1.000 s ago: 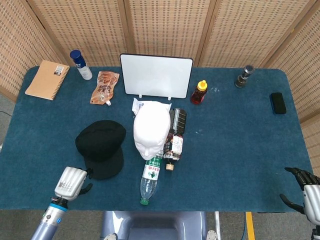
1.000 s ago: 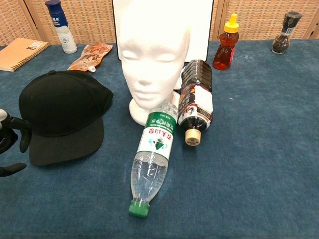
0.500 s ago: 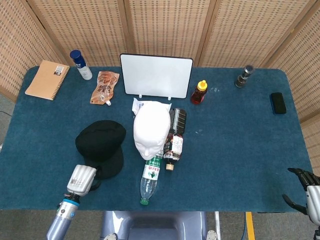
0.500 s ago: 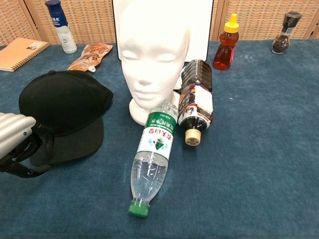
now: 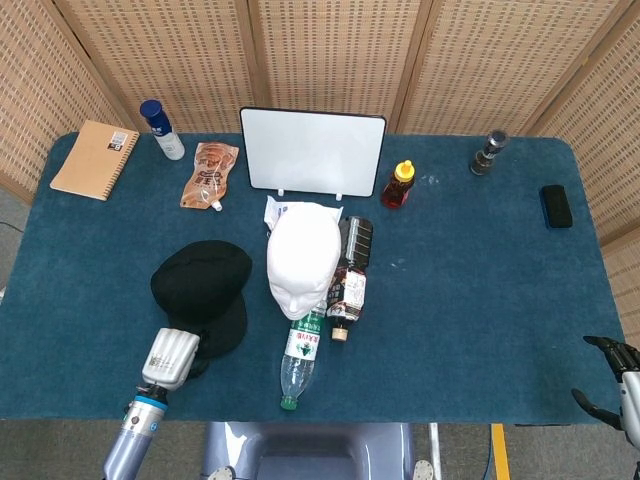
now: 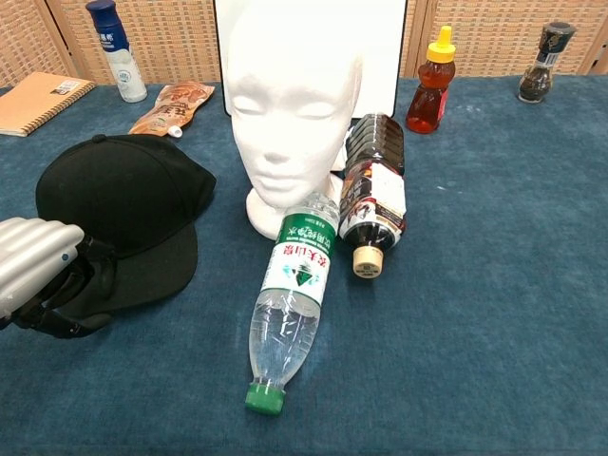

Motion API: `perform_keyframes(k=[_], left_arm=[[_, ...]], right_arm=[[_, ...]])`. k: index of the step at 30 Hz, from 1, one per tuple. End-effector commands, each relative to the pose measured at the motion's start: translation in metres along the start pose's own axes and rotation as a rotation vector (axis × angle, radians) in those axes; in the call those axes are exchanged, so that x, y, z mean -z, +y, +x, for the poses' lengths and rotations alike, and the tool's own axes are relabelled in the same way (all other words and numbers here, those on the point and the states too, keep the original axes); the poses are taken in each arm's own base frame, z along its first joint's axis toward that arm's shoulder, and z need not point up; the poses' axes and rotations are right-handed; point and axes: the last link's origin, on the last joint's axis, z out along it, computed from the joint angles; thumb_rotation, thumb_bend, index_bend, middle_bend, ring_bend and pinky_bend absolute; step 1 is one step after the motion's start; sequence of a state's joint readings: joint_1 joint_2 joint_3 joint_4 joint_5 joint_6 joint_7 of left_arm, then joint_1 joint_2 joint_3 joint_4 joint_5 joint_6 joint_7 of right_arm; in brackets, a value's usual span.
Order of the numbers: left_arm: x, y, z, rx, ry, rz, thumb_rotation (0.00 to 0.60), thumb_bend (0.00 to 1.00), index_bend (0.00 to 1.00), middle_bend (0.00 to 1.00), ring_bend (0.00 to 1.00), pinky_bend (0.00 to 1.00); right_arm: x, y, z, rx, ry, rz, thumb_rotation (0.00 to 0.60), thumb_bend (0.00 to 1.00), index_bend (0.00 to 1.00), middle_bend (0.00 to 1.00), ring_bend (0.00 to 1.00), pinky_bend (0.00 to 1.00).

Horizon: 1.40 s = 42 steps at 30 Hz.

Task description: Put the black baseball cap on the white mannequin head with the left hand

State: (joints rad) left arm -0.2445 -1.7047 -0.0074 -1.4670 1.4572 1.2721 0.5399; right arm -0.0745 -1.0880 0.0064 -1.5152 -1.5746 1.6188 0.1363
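Note:
The black baseball cap (image 5: 200,285) lies flat on the blue table left of the white mannequin head (image 5: 303,255), brim toward me. The mannequin head (image 6: 290,104) stands upright, facing me, bare on top. My left hand (image 5: 170,355) is at the brim's front edge. In the chest view, the left hand (image 6: 43,275) has its dark fingers (image 6: 90,275) apart and curled over the edge of the cap (image 6: 119,204), touching the brim. The cap has not been lifted. My right hand (image 5: 612,385) hangs at the table's near right corner, fingers spread, holding nothing.
A clear water bottle (image 6: 290,309) and a dark sauce bottle (image 6: 372,195) lie in front of and beside the mannequin head. Behind it stands a whiteboard (image 5: 312,150). At the back are a notebook (image 5: 95,158), a blue-capped bottle (image 5: 160,128), a snack pouch (image 5: 210,173), a honey bottle (image 5: 397,185) and a grinder (image 5: 488,152).
My left hand has moved right and forward from the table's near left edge until its fingers reach the cap's brim. The right hand has slipped slightly lower. The cap has not moved.

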Motion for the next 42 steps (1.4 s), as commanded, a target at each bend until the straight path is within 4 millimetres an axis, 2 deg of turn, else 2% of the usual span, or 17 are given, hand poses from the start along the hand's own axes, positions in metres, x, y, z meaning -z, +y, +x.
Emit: perform_keyframes(k=[1, 10, 17, 19, 21, 24, 26, 36, 42], left_arm=[[-0.001, 0.001, -0.002, -0.001, -0.003, 0.001, 0.6, 0.23, 0.55, 0.85, 0.73, 0.84], [-0.003, 0.0, -0.006, -0.016, 0.005, 0.007, 0.6, 0.23, 0.55, 0.85, 0.73, 0.84], [-0.016, -0.005, -0.008, -0.011, 0.018, 0.035, 0.6, 0.23, 0.55, 0.85, 0.72, 0.84], [-0.021, -0.006, -0.006, -0.016, 0.037, 0.037, 0.6, 0.22, 0.55, 0.81, 0.67, 0.84], [-0.027, -0.006, -0.003, -0.022, 0.062, 0.034, 0.6, 0.22, 0.55, 0.73, 0.58, 0.82], [-0.036, -0.006, 0.002, -0.021, 0.098, 0.026, 0.6, 0.22, 0.55, 0.62, 0.46, 0.73], [-0.042, -0.007, 0.005, -0.018, 0.114, 0.027, 0.6, 0.22, 0.55, 0.58, 0.42, 0.69], [-0.091, -0.016, 0.029, 0.047, 0.152, 0.061, 0.6, 0.22, 0.55, 0.52, 0.39, 0.63], [-0.104, -0.022, 0.038, 0.048, 0.161, 0.069, 0.6, 0.22, 0.55, 0.51, 0.38, 0.61]], right_arm=[[0.0, 0.0, 0.0, 0.001, 0.0, -0.001, 0.6, 0.2, 0.23, 0.29, 0.28, 0.31], [0.0, 0.003, 0.0, 0.003, 0.0, -0.012, 0.6, 0.2, 0.23, 0.29, 0.28, 0.31], [0.004, 0.007, 0.004, -0.001, 0.018, -0.038, 0.6, 0.2, 0.23, 0.29, 0.28, 0.31], [0.006, 0.009, 0.006, 0.003, 0.025, -0.048, 0.6, 0.2, 0.23, 0.29, 0.28, 0.31], [0.007, 0.01, 0.007, 0.005, 0.029, -0.055, 0.6, 0.2, 0.23, 0.29, 0.28, 0.31], [0.007, 0.01, 0.009, 0.009, 0.036, -0.057, 0.6, 0.2, 0.23, 0.29, 0.28, 0.31], [0.007, 0.01, 0.01, 0.011, 0.04, -0.056, 0.6, 0.2, 0.23, 0.29, 0.28, 0.31], [0.006, 0.006, 0.015, 0.026, 0.055, -0.06, 0.6, 0.2, 0.23, 0.29, 0.28, 0.31], [0.006, 0.004, 0.017, 0.032, 0.057, -0.059, 0.6, 0.2, 0.23, 0.29, 0.28, 0.31]])
